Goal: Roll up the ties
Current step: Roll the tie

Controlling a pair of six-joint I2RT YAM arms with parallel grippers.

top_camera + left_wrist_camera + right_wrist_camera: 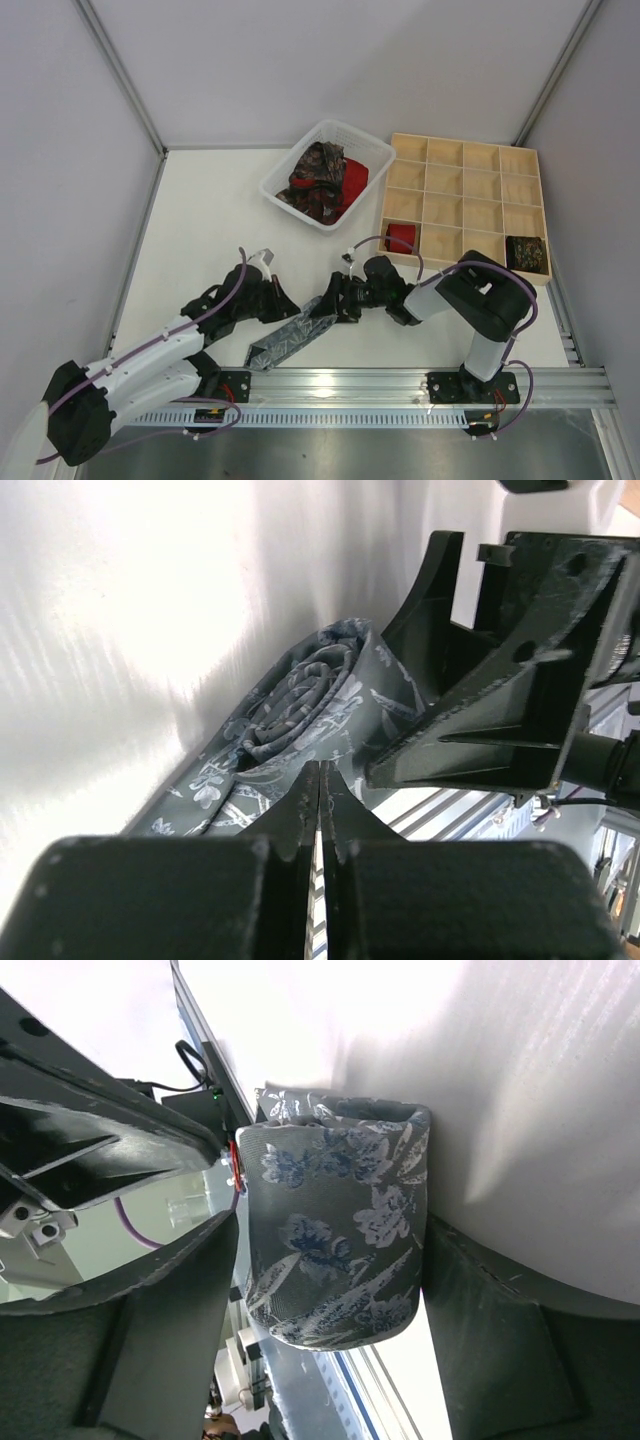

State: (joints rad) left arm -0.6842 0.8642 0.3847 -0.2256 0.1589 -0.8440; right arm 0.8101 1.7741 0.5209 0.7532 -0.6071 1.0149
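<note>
A grey patterned tie (290, 338) lies on the white table near the front rail, with its far end wound into a roll. My right gripper (335, 300) is shut on that roll (335, 1230), one finger on each side. In the left wrist view the roll (300, 695) shows its spiral end, and the loose strip runs toward the camera. My left gripper (285, 305) is shut and empty, its tips (320, 772) just over the loose strip beside the roll. A red roll (400, 237) and a dark paisley roll (525, 250) sit in tray cells.
A white plastic basket (290, 168) at the back holds a loose dark paisley tie (315, 175) and a red tie (355, 178). The wooden grid tray (465, 180) stands at the right. A metal rail (400, 385) runs along the near edge. Grey walls enclose the table.
</note>
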